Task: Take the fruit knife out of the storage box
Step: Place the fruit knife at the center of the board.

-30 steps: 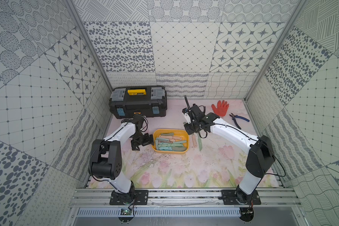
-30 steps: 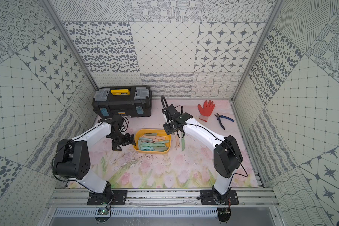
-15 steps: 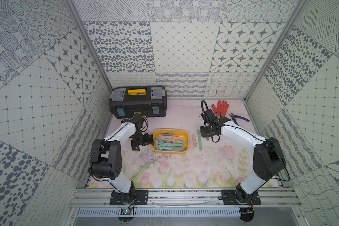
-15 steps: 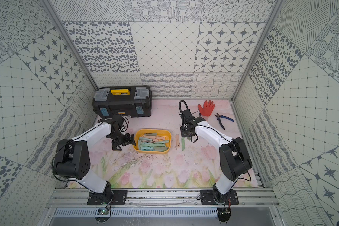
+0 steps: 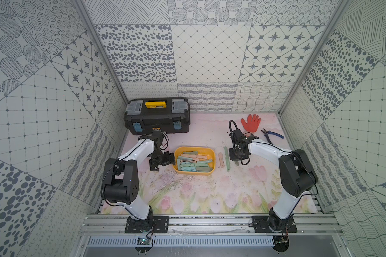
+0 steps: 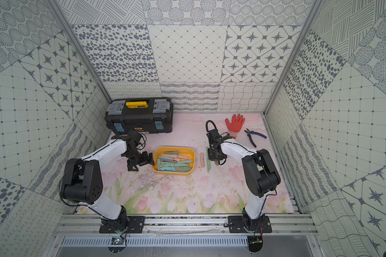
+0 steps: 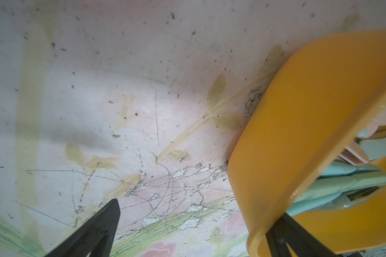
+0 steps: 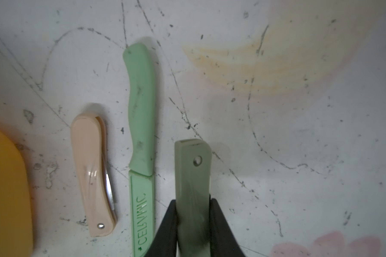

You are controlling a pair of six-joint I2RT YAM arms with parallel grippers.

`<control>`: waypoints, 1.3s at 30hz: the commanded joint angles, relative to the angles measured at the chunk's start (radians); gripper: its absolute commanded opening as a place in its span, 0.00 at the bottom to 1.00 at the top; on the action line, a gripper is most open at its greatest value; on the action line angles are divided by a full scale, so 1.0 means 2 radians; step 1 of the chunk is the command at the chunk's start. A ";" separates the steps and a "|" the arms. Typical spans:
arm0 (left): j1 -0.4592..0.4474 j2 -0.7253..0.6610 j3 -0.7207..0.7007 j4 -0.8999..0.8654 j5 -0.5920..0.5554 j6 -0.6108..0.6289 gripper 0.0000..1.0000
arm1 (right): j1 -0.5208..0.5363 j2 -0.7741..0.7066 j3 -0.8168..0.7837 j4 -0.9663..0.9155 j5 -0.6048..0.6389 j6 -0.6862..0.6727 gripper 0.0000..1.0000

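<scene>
Between the black fingers of the right gripper [image 8: 193, 201], a grey-green fruit knife [image 8: 192, 169] is being squeezed tight, close over the flower mat [image 5: 187, 195]. Just beside it, a green sheathed knife [image 8: 142, 124] and a pink folding knife [image 8: 91, 173] are lying in a row, so this one is likely joining them. Past those, the yellow storage box [image 5: 194, 148] is sitting. The left gripper [image 5: 163, 163] is spread wide and seems to be straddling the box's wall, probably steadying it.

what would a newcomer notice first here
A yellow box heaped with pastel knives sits in the middle of the flowered mat. Beside it, the right gripper pinches a grey-green knife next to a pink knife and a green knife. A black toolbox stands at the back.
</scene>
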 commanded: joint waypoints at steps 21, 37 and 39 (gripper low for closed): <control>0.004 -0.004 0.005 -0.008 -0.002 -0.005 0.98 | -0.001 0.031 -0.008 0.033 -0.015 0.018 0.29; 0.004 -0.004 0.004 -0.008 -0.003 -0.005 0.98 | 0.005 -0.048 0.000 0.019 -0.001 0.019 0.35; 0.004 -0.004 0.005 -0.007 -0.002 -0.004 0.98 | 0.007 -0.069 0.006 0.012 0.011 0.014 0.35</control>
